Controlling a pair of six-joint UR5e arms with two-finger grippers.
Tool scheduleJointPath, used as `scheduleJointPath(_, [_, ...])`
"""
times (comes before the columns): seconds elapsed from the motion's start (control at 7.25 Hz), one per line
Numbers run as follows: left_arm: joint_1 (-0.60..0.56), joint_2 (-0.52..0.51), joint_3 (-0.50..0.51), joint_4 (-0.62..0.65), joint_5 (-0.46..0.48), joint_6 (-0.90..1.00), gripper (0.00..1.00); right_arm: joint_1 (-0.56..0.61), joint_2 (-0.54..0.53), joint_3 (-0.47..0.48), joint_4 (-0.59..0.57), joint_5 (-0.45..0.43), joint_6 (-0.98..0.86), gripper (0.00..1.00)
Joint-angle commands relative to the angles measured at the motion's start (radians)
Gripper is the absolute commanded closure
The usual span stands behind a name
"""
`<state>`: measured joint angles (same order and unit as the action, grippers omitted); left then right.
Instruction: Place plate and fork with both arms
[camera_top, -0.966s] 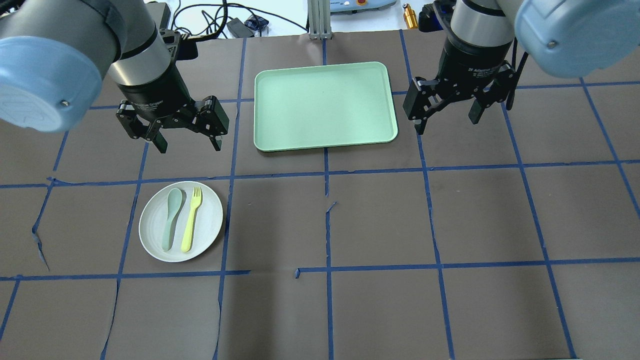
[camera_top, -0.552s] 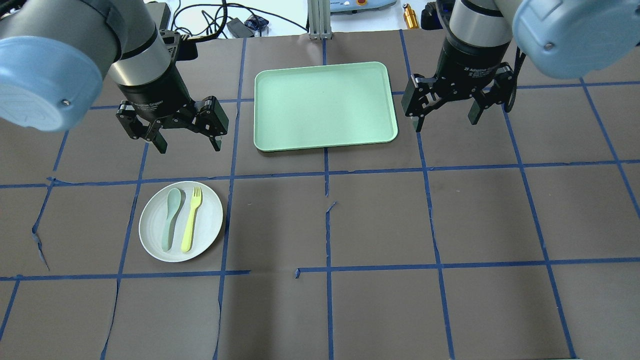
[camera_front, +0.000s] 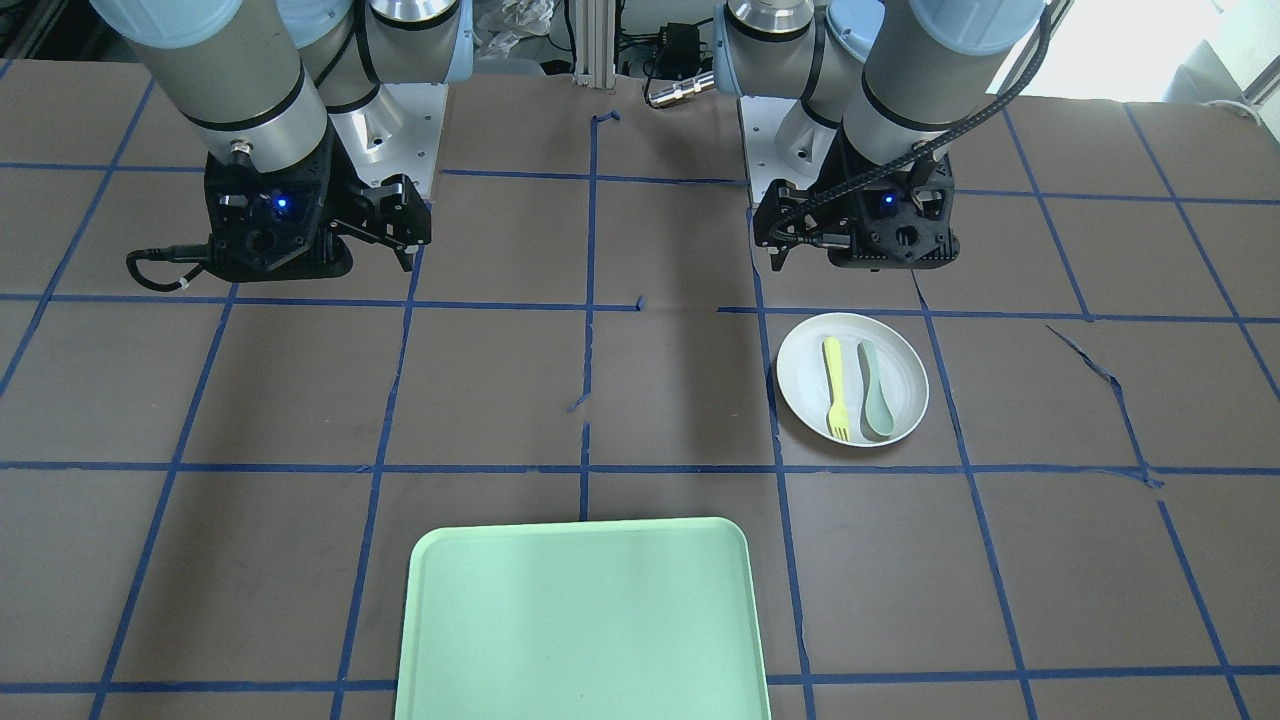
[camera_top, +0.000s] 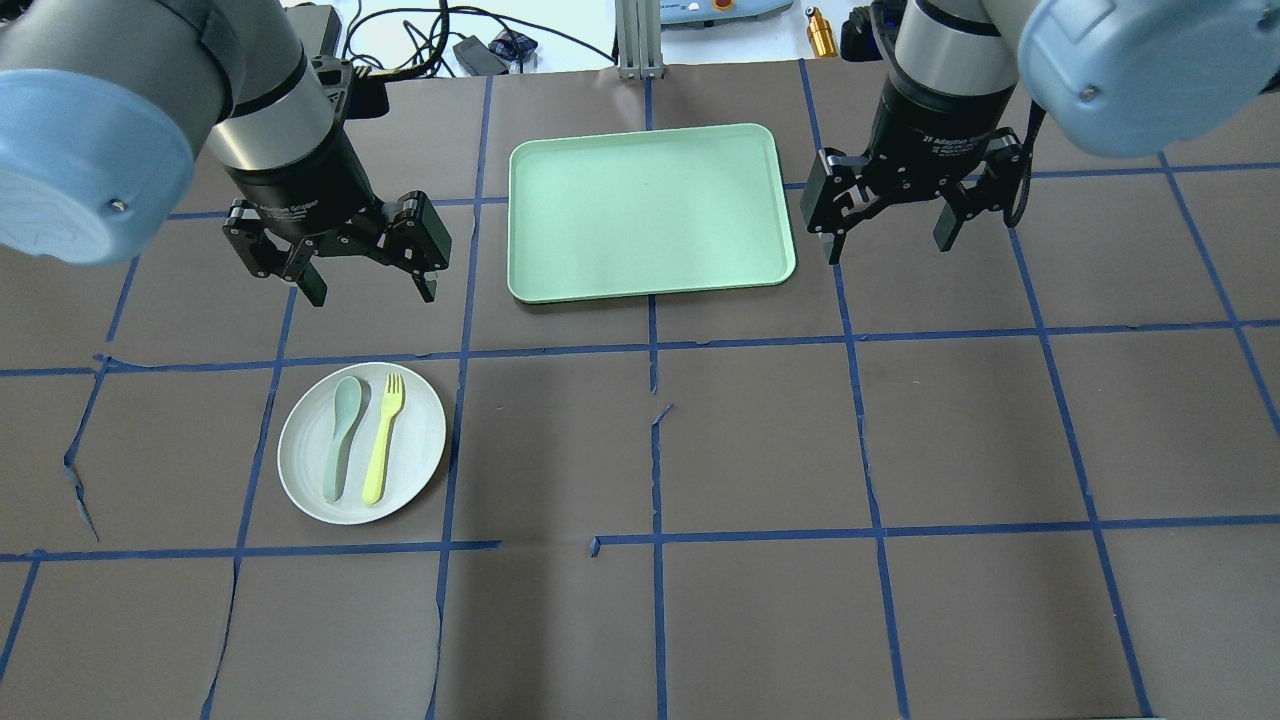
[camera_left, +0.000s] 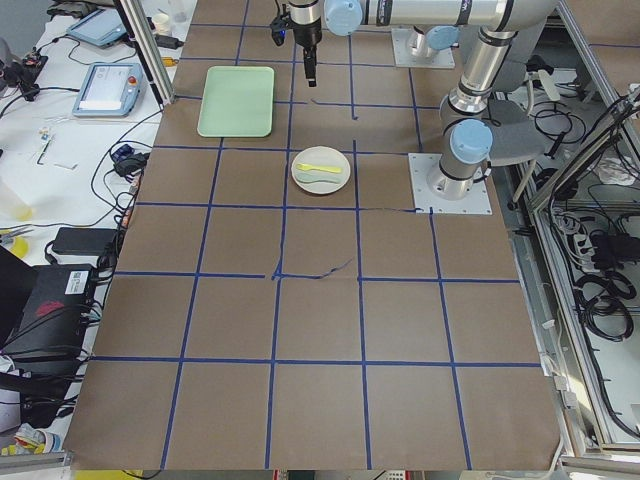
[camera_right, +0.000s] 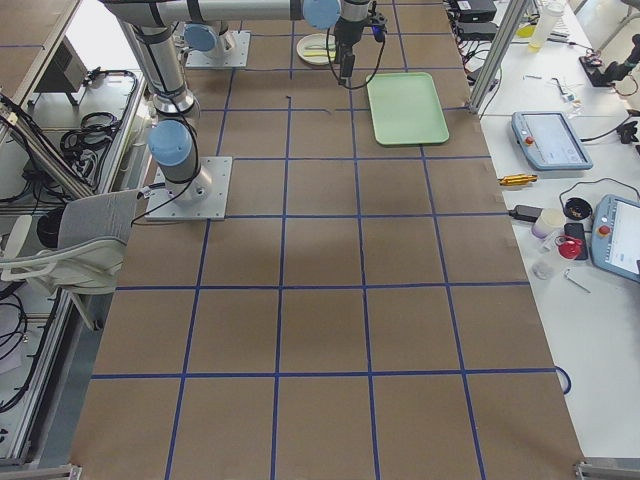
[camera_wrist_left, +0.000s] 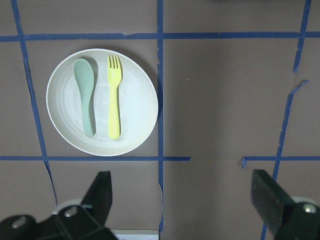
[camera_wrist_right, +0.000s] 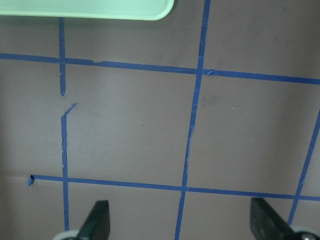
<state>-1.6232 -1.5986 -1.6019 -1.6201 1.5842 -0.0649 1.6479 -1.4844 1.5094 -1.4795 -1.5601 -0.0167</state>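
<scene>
Left gripper (camera_top: 370, 290): jaws spread, empty, hovering beyond the plate (camera_top: 415, 450).
Right gripper (camera_top: 890, 245): spread, empty, high above the table.
Plate: on the desk (camera_top: 760, 440), well apart from the tray.
Fork (camera_top: 383, 440): flat on the plate, just beside the spoon (camera_top: 340, 440).
Risk: closing on the fork could catch the spoon or skid the plate.

Table cover (camera_top: 760, 440): brown, matt, paper-like, creased. Blue tape lines (camera_top: 850, 338): slightly glossy, torn in spots.
Tray (camera_top: 650, 210), upper centre: mint green, smooth, dull satin.
Plate (camera_top: 415, 440), lower left: off-white, matt, faintly ringed.
Fork (camera_top: 383, 440) and spoon (camera_top: 342, 435): smooth plastic.
Right arm (camera_top: 945, 50): silver metal, satin sheen.
</scene>
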Motion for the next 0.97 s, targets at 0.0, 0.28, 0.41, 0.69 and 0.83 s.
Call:
scheduleJointPath(0.0, [0.044,-0.012,-0.003,0.009,-0.006,0.017,0.00,0.001,0.012,0.000,-0.013,-0.005,0.000,0.00])
scheduleJointPath(0.28, [0.223,-0.023,-0.050,0.011,-0.009,0.048,0.00,0.001,0.013,0.000,-0.028,-0.008,-0.009,0.00])
scheduleJointPath(0.41, [0.293,-0.029,-0.090,0.034,-0.010,0.124,0.00,0.001,0.021,0.000,-0.028,-0.011,-0.009,0.00])
scheduleJointPath(0.69, [0.417,-0.059,-0.232,0.252,-0.010,0.237,0.00,0.001,0.038,0.000,-0.042,-0.012,-0.006,0.00])
scheduleJointPath(0.83, [0.454,-0.088,-0.301,0.360,-0.009,0.334,0.00,0.001,0.044,0.000,-0.050,-0.011,-0.008,0.00])
